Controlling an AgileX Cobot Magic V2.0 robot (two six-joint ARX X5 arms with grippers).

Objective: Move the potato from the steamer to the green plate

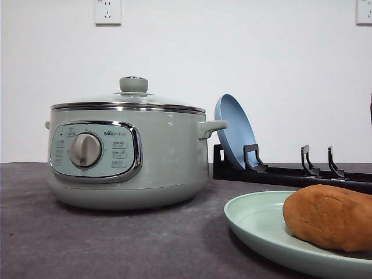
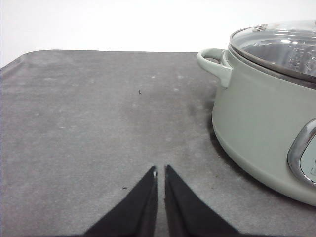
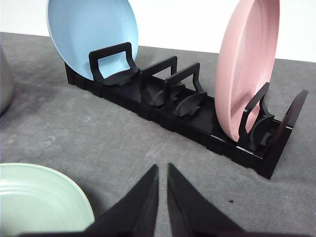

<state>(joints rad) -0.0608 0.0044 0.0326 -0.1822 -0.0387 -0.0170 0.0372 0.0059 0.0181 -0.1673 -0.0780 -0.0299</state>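
The potato [image 1: 330, 216] rests on the green plate [image 1: 256, 224], both cut off at the frame edge. The lidded steamer [image 1: 125, 154] panel reads "Bear"; smaller labels are illegible. Left tool [image 2: 161, 170] and right tool [image 3: 163, 168] have tips nearly together, holding nothing.

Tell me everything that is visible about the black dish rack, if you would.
The black dish rack is a long, low, matte strip, seemingly plastic, with upright looped dividers along it. It lies flat on the dark grey table, behind the green plate and to the right of the steamer. A blue plate stands on edge in one end slot and a pink plate near the other end; the slots between them are empty.
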